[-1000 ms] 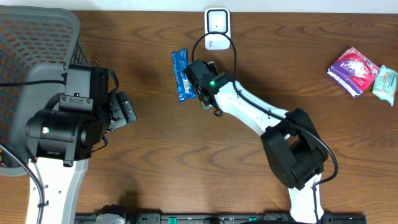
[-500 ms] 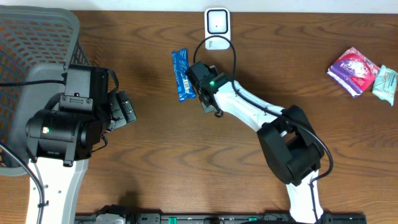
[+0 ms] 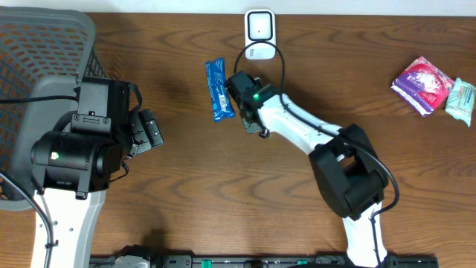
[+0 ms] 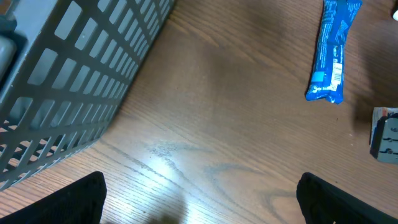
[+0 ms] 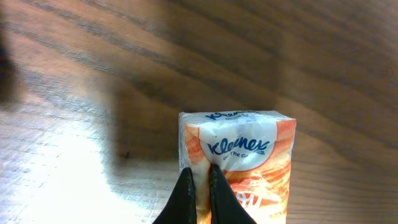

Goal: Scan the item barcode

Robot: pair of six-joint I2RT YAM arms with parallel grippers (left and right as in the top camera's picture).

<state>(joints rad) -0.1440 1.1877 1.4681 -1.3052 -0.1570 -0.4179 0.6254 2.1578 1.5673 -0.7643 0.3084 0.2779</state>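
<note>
Count, one bench (image 3: 186,193), dark wood grain. One grey mesh basket (image 3: 37,45), far left corner. Two arms, white links with black joints. One white scanner (image 3: 259,33), far edge, centre. Four packets in all.

Left gripper (image 4: 202,202): jaws spread wide, nothing between them, over bare wood just right of the basket.

Right gripper (image 5: 199,179): jaws pressed together, pinching the wrapper of the tissue pack (image 5: 249,149) at its near end.

Tissue pack, the item in hand: one, soft rectangular pack, white upper face with blue "Kleenex" lettering, orange swirls along the sides and lower part. Printed face toward the wrist camera; no barcode visible on that face. Position: mid-bench, under the right gripper, just right of the blue packet (image 3: 218,89) and nearer than the scanner. From overhead the gripper hides almost all of it.

Blue packet: one, long and narrow, lying flat, white label patch at its near end.

Far right: one purple-pink packet (image 3: 422,84) and one teal packet (image 3: 462,100), touching each other.
</note>
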